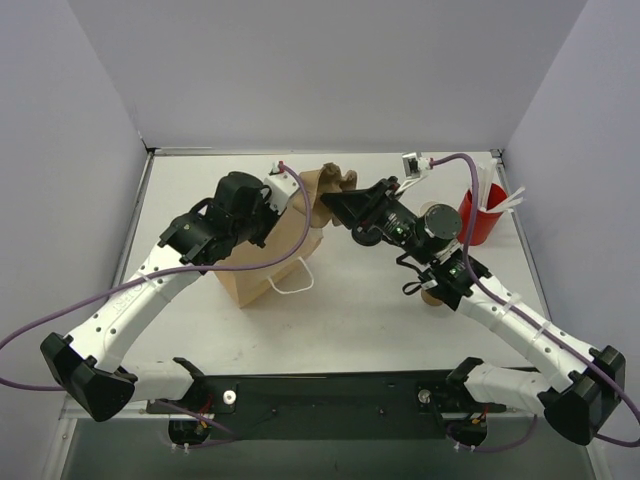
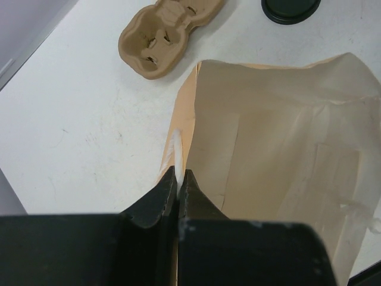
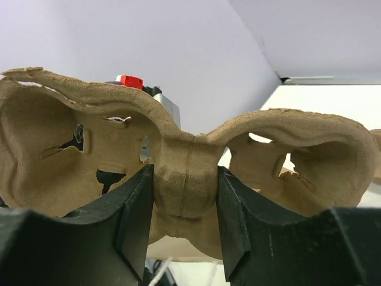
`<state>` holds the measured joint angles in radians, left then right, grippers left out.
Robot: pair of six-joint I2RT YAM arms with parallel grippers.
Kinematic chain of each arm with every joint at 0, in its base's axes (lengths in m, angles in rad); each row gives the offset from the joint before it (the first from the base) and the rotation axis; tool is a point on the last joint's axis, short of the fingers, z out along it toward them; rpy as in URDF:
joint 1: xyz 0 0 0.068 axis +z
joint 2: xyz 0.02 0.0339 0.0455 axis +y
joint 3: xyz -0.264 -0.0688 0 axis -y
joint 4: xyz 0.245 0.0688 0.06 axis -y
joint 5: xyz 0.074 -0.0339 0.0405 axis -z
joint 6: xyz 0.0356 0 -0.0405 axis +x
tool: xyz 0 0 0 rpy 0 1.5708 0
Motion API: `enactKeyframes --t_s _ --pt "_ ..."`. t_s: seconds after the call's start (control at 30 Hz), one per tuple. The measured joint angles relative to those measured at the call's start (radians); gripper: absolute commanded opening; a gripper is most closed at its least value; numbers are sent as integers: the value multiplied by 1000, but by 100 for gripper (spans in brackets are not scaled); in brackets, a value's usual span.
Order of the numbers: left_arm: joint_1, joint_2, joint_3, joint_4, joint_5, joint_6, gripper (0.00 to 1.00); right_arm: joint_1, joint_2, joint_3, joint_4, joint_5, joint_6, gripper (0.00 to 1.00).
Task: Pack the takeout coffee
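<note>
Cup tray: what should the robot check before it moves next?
1. Right pincer squeezing the cup tray at its waist: ok.
2. Left pincer gripping the rim of the paper bag: ok.
3. Bag mouth open: ok.
4. Tray pockets filled: not ok, both look empty.
5. Red cup clear of the right arm: cannot tell, very close.

The carrier [image 1: 330, 185] is just behind the paper bag [image 1: 250, 285], the straw cup [image 1: 478, 218] well to its right.
</note>
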<state>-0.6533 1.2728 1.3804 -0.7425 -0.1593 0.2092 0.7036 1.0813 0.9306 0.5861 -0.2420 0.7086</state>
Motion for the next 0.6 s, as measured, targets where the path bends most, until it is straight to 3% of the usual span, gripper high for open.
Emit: enactKeyframes --t_s 0.23,0.6 --pt "16 -5 4 21 21 -35 0 -15 82 -35 225 -91 180 37" --pt "128 -23 10 55 195 -95 0 -81 186 -58 565 -230 454 37"
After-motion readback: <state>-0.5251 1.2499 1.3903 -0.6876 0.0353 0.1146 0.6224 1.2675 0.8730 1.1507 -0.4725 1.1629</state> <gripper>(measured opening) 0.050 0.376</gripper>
